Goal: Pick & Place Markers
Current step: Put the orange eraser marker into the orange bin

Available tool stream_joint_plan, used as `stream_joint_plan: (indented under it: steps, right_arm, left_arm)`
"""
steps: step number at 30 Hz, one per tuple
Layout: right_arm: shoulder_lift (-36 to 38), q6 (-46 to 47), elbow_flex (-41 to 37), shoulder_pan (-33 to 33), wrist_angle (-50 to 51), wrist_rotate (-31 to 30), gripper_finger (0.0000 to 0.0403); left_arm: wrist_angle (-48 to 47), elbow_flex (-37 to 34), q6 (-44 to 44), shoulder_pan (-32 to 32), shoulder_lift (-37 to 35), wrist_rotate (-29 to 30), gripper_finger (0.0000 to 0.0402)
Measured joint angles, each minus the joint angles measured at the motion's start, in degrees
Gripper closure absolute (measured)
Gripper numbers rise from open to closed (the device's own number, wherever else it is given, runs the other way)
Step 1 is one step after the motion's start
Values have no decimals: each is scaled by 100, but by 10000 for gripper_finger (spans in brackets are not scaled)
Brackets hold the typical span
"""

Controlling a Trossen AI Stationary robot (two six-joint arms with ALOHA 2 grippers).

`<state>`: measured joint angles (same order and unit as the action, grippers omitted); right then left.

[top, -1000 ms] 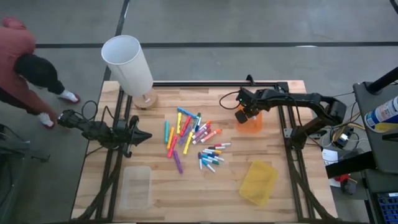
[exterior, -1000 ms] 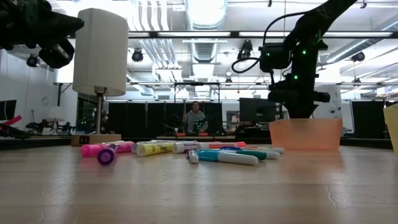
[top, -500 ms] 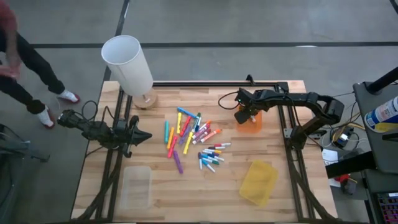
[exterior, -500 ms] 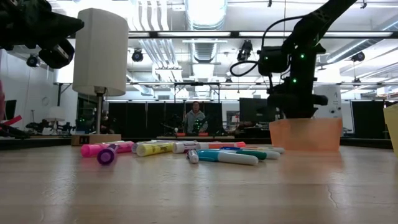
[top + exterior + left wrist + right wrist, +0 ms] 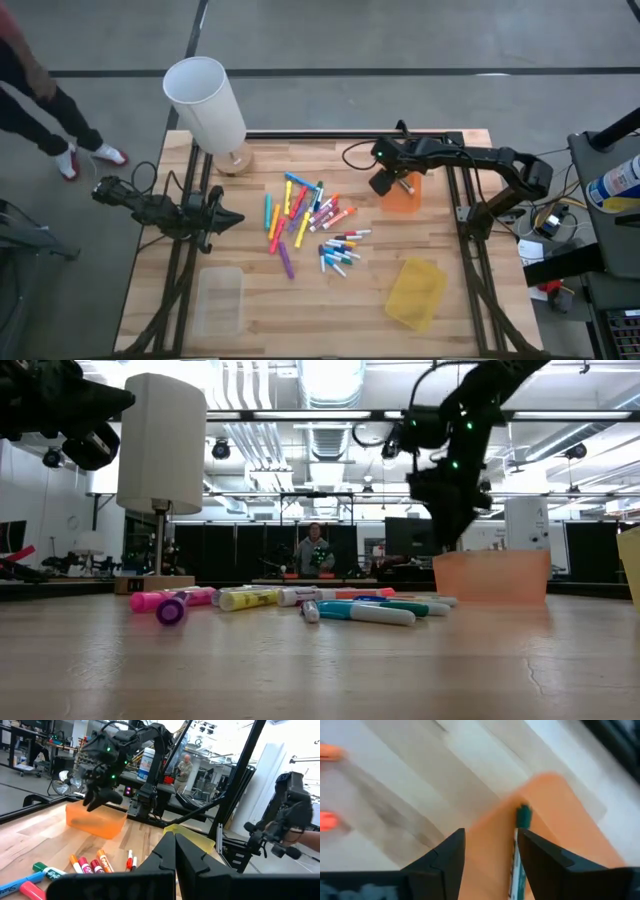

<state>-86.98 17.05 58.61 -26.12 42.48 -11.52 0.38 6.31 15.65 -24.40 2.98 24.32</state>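
Several markers (image 5: 310, 225) in many colours lie scattered flat on the wooden table's middle; in the low view the markers (image 5: 300, 600) form a low row. My right gripper (image 5: 385, 183) hangs open above the left rim of the orange bin (image 5: 402, 195), fingers slanting down and holding nothing. Between its fingers (image 5: 445, 860) the right wrist view shows a green-capped marker (image 5: 520, 837) lying inside the orange bin (image 5: 555, 815). My left gripper (image 5: 232, 218) waits shut and level at the table's left edge.
A yellow bin (image 5: 416, 292) lies at the near right and a clear bin (image 5: 220, 300) at the near left. A white lamp (image 5: 205, 100) stands at the far left corner. A person (image 5: 40, 110) walks on the floor beyond the table's left side.
My right gripper has risen out of the orange bin and gone a little toward the table's left, rolling its wrist as it went. The person on the floor at the left has moved.
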Motion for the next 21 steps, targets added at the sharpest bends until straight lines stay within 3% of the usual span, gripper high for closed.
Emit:
stream_joint_plan:
  steps: [5, 12, 21]
  right_arm:
    - [-2, -767, 304, 398, -36, 121, 244]
    - [-35, -1727, 334, 1075, -836, 1134, 255]
    - [-474, -2035, 417, 1687, -1183, 1162, 257]
  left_arm:
    - [-2, 0, -53, -1, 0, 0, 402]
    - [-4, 0, -52, -1, 1, 0, 402]
    - [-13, 0, -51, -1, 0, 0, 402]
